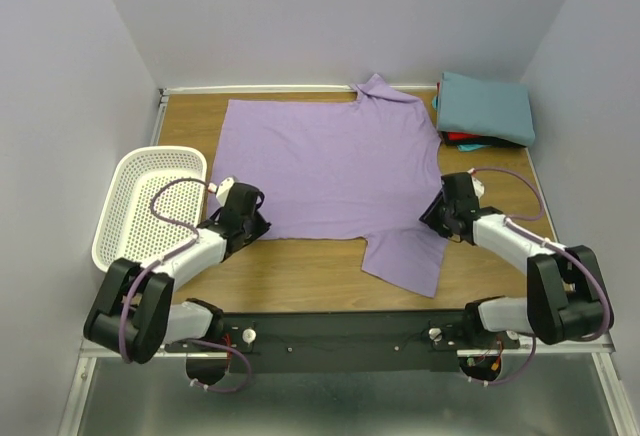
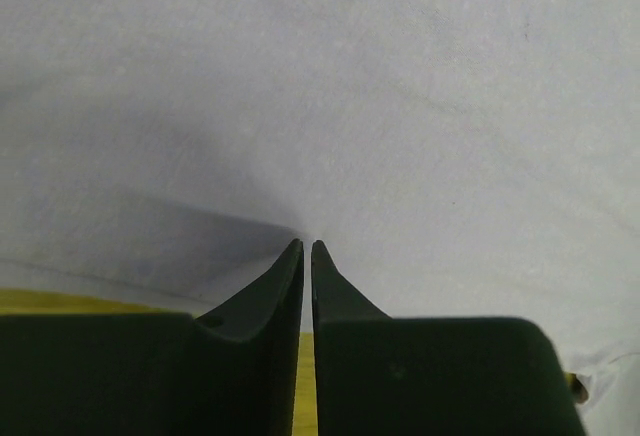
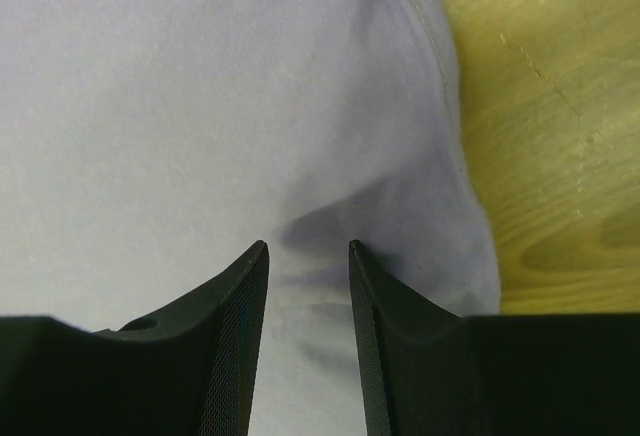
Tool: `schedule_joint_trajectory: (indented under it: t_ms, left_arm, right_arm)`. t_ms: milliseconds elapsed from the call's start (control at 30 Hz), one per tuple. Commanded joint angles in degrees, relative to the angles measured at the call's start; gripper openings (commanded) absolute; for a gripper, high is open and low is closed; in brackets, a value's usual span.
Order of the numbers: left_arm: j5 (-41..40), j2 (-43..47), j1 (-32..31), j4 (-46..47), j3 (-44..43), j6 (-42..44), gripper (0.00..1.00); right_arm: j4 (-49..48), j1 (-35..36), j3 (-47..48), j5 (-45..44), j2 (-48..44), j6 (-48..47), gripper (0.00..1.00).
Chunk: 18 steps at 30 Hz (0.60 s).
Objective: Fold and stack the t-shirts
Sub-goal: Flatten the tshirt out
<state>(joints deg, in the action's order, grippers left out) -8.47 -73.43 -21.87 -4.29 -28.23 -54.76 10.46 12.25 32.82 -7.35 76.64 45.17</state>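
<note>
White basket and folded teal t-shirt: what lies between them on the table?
Top view: the spread lavender t-shirt lies between white basket and teal t-shirt.

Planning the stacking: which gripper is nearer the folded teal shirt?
Right. Right gripper sits just short of the teal shirt; left gripper is across the purple shirt, by the basket.

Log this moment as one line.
left gripper: shut, empty, at lavender-purple cloth t-shirt, near-left corner | right gripper: open at its right edge | folded teal t-shirt: atop folded red t-shirt, far right corner
</note>
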Motion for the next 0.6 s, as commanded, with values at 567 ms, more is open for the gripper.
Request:
schedule_joint_trajectory:
  t_ms: [567]
  left_arm:
    - [-12.4, 11.7, -1.4, -21.1, -4.5, -3.6, 0.47]
  right_arm:
    - [12.4, -1.5, 1.3, 1.3, -10.1, -2.1, 0.47]
